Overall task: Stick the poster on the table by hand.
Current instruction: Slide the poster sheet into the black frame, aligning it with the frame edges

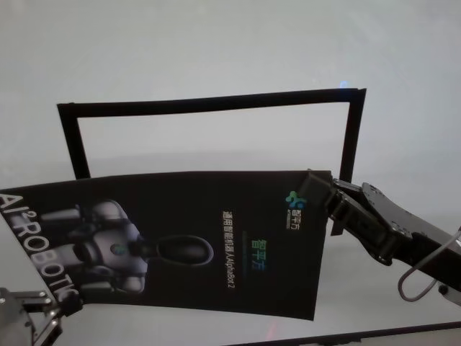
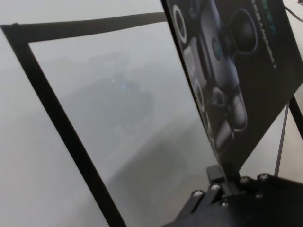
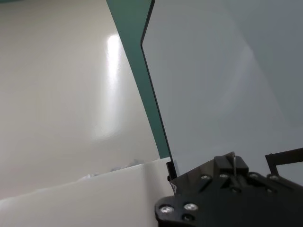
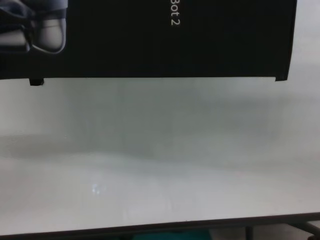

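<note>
The poster (image 1: pixel 202 238), a black glossy sheet with a grey-white robot picture and white lettering, hangs in the air over the white table (image 1: pixel 216 50), held between both arms. My right gripper (image 1: pixel 322 189) is shut on its far right corner. My left gripper (image 1: pixel 63 303) is shut on its near left corner, by the big lettering. In the left wrist view the fingers (image 2: pixel 222 182) pinch the poster (image 2: pixel 236 71) at its edge, and the sheet stands tilted above the tabletop. The chest view shows the poster's (image 4: pixel 150 35) straight lower edge above the table (image 4: pixel 150 165).
A rectangle of narrow black strips (image 1: pixel 209 103) lies flat on the table beyond and partly under the poster, also seen as strips (image 2: pixel 61 127) in the left wrist view. The table's dark near edge (image 4: pixel 150 227) runs along the bottom of the chest view.
</note>
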